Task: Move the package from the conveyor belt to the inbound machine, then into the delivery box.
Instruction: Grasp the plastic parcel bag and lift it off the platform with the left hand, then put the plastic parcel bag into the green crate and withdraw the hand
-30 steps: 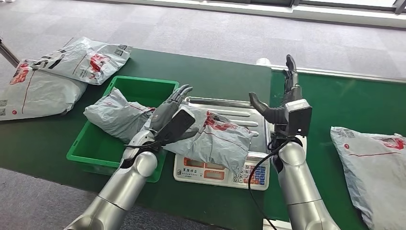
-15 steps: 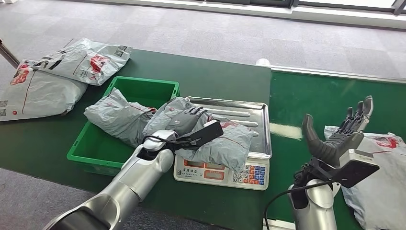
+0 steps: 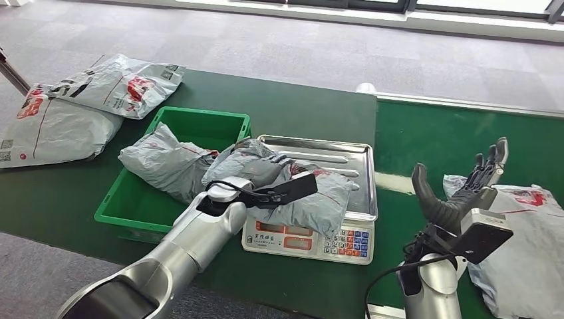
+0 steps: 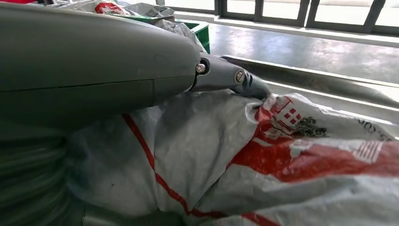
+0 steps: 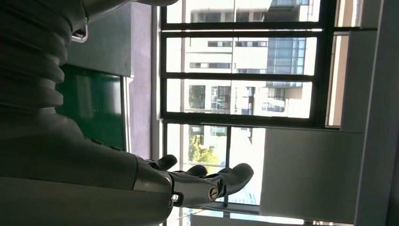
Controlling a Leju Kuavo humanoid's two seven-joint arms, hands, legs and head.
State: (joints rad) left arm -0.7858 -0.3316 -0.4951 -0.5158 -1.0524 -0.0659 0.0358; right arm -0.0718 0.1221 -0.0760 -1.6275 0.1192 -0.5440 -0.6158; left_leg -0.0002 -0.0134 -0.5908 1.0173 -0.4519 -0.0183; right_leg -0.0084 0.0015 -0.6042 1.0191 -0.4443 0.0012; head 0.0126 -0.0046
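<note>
A grey package [image 3: 318, 197] with red print lies on the metal tray [image 3: 339, 154] of the scale, its left end reaching toward the green delivery box [image 3: 199, 118]. My left hand [image 3: 261, 171] lies on top of this package with its fingers curled into the wrapping. In the left wrist view the hand [image 4: 94, 70] presses its fingertips [image 4: 230, 79] into the package [image 4: 282, 155]. My right hand [image 3: 469, 191] is raised over the green conveyor belt [image 3: 425, 139] with fingers spread and nothing in it; in the right wrist view the hand [image 5: 197, 181] is just as bare.
A second grey package [image 3: 158, 163] sits inside the green box. Another package [image 3: 529, 232] lies on the belt beside my right hand. Two more packages [image 3: 80, 100] rest at the table's far left. The scale's keypad [image 3: 346, 243] faces me.
My right arm swung from beside the scale out over the belt and sank slightly. My left hand came down onto the package and its fingers closed into the wrapping.
</note>
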